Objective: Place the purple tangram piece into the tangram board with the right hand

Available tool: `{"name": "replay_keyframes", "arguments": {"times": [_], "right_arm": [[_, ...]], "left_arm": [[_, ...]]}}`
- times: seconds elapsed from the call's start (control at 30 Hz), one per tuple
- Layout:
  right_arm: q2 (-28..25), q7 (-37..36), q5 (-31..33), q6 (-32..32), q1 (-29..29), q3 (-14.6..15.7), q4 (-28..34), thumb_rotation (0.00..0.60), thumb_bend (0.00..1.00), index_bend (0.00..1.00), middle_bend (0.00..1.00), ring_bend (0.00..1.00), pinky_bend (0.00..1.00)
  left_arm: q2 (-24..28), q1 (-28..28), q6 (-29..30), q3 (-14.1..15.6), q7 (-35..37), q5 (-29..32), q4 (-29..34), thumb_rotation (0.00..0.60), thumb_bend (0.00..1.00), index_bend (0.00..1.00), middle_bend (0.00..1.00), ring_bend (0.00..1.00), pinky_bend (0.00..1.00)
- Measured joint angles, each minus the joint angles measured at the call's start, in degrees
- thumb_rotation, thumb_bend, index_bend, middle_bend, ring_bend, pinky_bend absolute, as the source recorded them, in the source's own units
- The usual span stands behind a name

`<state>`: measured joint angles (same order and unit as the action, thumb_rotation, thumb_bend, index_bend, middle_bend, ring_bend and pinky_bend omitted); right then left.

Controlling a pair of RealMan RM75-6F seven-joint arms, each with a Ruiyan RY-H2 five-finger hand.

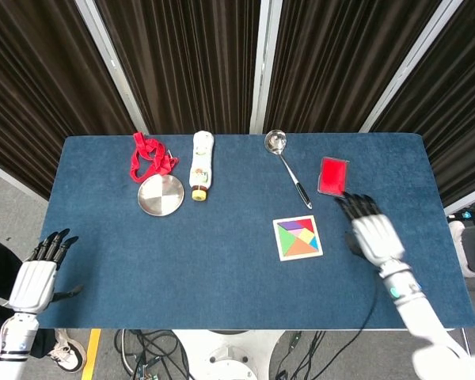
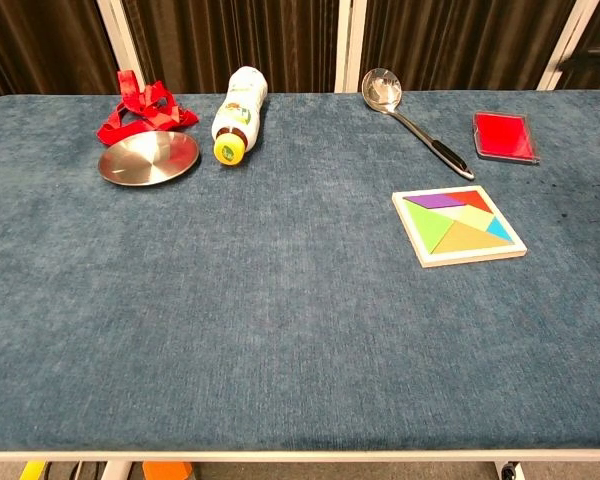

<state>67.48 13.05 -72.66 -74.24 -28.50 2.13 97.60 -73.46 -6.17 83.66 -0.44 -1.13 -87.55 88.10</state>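
Observation:
The tangram board [image 1: 298,238] [image 2: 458,226] lies right of the table's middle, its coloured pieces set flat inside the frame. The purple piece [image 1: 288,226] [image 2: 436,201] sits in the board's far left corner. My right hand [image 1: 371,229] hovers to the right of the board, well apart from it, fingers spread and holding nothing; the chest view shows only its blurred fingertips at the right edge. My left hand [image 1: 36,275] hangs off the table's near left edge, fingers extended and empty.
A spoon [image 1: 287,166] [image 2: 412,122] lies behind the board. A red flat case [image 1: 332,176] [image 2: 503,135] sits at the back right. A bottle [image 1: 200,165] [image 2: 236,113], a metal dish [image 1: 160,195] [image 2: 147,157] and a red ribbon [image 1: 149,154] [image 2: 140,108] occupy the back left.

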Motion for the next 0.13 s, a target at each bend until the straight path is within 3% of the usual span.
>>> {"name": "replay_keyframes", "arguments": {"times": [0.13], "right_arm": [[0.87,-1.19,-5.78,-11.56,10.15,3.31,-2.23,0.6,0.29,0.0,0.0,0.0,0.0]], "left_arm": [[0.24,0.19,0.39,-0.09,-1.05,0.14,0.47,0.6,0.03,0.14,0.05,0.0,0.14]]}}
